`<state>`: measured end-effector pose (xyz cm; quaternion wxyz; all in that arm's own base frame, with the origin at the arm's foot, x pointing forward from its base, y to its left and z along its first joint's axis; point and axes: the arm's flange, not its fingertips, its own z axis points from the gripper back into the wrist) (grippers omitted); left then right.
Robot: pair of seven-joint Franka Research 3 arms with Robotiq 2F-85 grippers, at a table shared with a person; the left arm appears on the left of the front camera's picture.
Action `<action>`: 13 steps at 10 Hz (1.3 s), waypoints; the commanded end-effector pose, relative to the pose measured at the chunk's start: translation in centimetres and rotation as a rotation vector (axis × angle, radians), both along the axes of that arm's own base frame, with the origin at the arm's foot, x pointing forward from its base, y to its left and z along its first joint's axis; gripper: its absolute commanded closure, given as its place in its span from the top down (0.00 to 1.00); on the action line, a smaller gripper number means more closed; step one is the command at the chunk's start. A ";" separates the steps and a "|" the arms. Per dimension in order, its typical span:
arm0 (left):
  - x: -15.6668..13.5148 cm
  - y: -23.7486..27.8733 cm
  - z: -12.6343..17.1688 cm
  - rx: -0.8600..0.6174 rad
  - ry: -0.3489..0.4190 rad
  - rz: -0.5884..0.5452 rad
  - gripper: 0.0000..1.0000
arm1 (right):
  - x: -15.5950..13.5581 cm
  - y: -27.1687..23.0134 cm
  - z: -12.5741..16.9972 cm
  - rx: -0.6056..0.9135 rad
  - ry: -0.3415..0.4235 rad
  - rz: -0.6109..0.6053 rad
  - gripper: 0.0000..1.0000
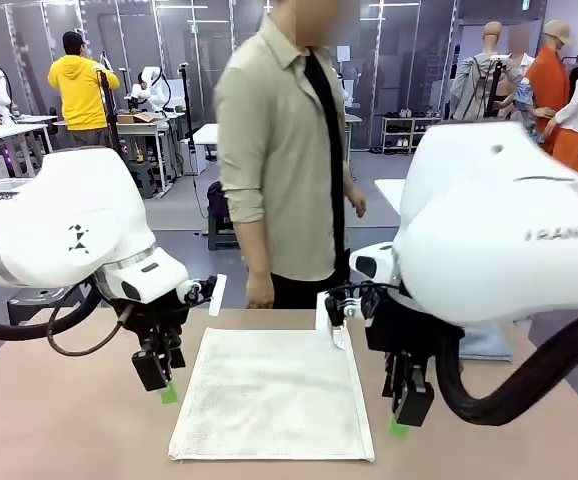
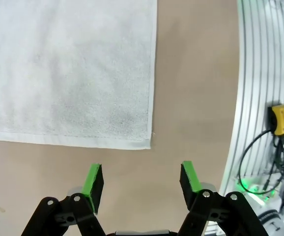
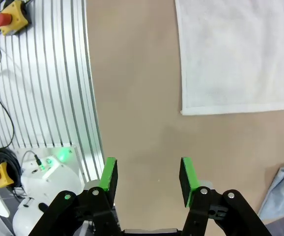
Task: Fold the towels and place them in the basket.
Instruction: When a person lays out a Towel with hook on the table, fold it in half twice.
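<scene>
– Front view: where's the white towel (image 1: 274,395)?
– It's spread flat mid-worktop (image 1: 69,430), and a person (image 1: 284,150) stands at the far edge. The left tool (image 1: 166,385) hangs just beside the towel's left edge, the right tool (image 1: 404,415) just beside its right. A grey-blue towel (image 1: 486,343) lies toward the right edge, partly behind the right arm.
– Left wrist view?
– Jaws wide and empty over bare worktop, close to a corner of the white towel.
– Right wrist view?
– Fingers spread, nothing held, and the towel's corner lies farther ahead. The grey-blue towel is off to one side.
</scene>
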<state>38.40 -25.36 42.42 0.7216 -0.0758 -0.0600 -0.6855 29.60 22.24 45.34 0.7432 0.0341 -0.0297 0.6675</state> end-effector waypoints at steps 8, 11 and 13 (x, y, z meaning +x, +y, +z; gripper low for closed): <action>-1.0 -0.1 -0.3 0.011 -0.019 0.018 0.80 | 0.2 0.6 -0.6 -0.011 0.007 0.022 0.64; -3.5 -0.8 -2.5 0.086 -0.067 0.020 0.80 | 0.0 0.9 -4.1 -0.030 0.009 0.045 0.64; -4.5 -1.1 -4.3 0.134 -0.101 0.011 0.80 | 0.2 1.5 -6.8 -0.046 0.005 0.047 0.64</action>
